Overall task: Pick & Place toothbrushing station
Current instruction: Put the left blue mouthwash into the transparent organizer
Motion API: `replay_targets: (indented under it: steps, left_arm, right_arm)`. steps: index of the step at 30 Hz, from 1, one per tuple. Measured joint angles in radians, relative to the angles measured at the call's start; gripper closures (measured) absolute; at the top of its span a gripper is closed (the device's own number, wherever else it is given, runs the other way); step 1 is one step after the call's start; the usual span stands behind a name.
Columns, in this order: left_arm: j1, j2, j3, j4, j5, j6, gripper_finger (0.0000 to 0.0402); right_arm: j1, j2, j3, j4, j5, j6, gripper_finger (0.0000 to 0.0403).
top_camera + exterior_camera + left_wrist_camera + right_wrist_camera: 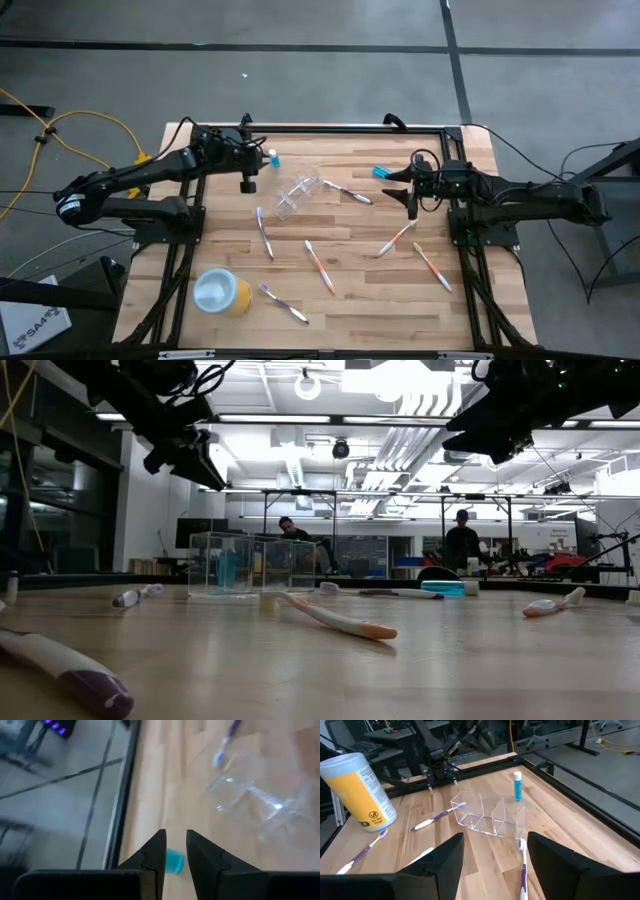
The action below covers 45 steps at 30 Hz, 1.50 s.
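The clear cup (298,193) lies empty at upper centre of the tabletop (480,310), toothbrushes (320,266) scattered below. My left hand (247,185) hovers narrowly parted, empty; my right hand (411,210) half open, empty. Nothing placed yet.

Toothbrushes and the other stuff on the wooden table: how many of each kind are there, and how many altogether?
Toothbrushes: 6
Blue tubes: 2
Clear cup: 1
Yellow cup: 1
Total: 10
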<state>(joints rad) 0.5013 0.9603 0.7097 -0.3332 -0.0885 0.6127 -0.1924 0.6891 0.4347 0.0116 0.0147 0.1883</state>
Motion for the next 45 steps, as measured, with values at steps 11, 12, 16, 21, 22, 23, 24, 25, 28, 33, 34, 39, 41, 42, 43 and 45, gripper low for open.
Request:
replay_targets:
  steps: [11,12,16,21,22,23,24,25,28,33,34,39,41,42,43,45]
  left_arm:
    - [0.107,0.186,0.25,-0.268,-0.024,-0.06,0.0351]
    - [0.118,0.209,0.273,-0.287,-0.005,-0.057,0.0354]
    - [0.175,0.301,0.345,-0.335,0.099,-0.026,0.0357]
    - [0.234,0.38,0.366,-0.381,0.146,0.047,0.0357]
    - [0.239,0.389,0.366,-0.39,0.152,0.076,0.0357]
    - [0.24,0.394,0.366,-0.396,0.156,0.111,0.0357]
    - [0.239,0.396,0.366,-0.401,0.158,0.142,0.0357]
    - [0.237,0.396,0.366,-0.402,0.158,0.159,0.0357]
    - [0.214,0.386,0.366,-0.387,0.13,0.104,0.0357]
    - [0.16,0.361,0.367,-0.333,0.079,-0.087,0.0357]
    - [0.151,0.361,0.367,-0.327,0.079,-0.115,0.0357]
    - [0.123,0.361,0.367,-0.286,0.069,-0.219,0.0357]
    - [0.112,0.361,0.367,-0.285,0.056,-0.289,0.0357]
    - [0.109,0.361,0.367,-0.283,0.046,-0.315,0.0357]
    - [0.108,0.361,0.367,-0.283,0.024,-0.337,0.0357]
    - [0.107,0.361,0.367,-0.285,-0.024,-0.397,0.0357]
  right_arm:
    - [-0.001,0.0,0.0,0.002,0.0,-0.001,0.0192]
    - [-0.001,0.0,0.0,0.005,0.0,-0.001,0.0192]
    - [0.0,0.0,0.0,0.007,-0.009,-0.001,0.0192]
    - [0.0,0.0,0.0,0.007,-0.051,-0.001,0.0192]
    - [0.0,0.0,0.0,0.007,-0.051,0.0,0.0192]
    - [0.0,0.0,0.0,0.006,-0.051,0.0,0.0192]
    - [0.0,0.0,0.0,0.004,-0.051,0.0,0.0192]
    - [0.0,0.0,0.0,0.0,-0.051,0.0,0.0192]
    - [0.0,0.0,0.0,-0.007,-0.051,0.0,0.0192]
    - [0.0,0.005,0.0,-0.009,-0.051,-0.006,0.0192]
    - [0.0,0.005,0.0,-0.008,-0.051,-0.008,0.0192]
    - [0.0,0.005,0.0,-0.008,-0.052,-0.009,0.0192]
    - [0.0,0.005,0.0,-0.008,-0.051,-0.009,0.0192]
    - [0.0,0.005,0.0,-0.008,-0.052,-0.009,0.0192]
    - [0.001,0.005,0.0,-0.008,-0.052,-0.009,0.0192]
    - [0.001,0.005,0.0,-0.008,-0.052,-0.009,0.0192]
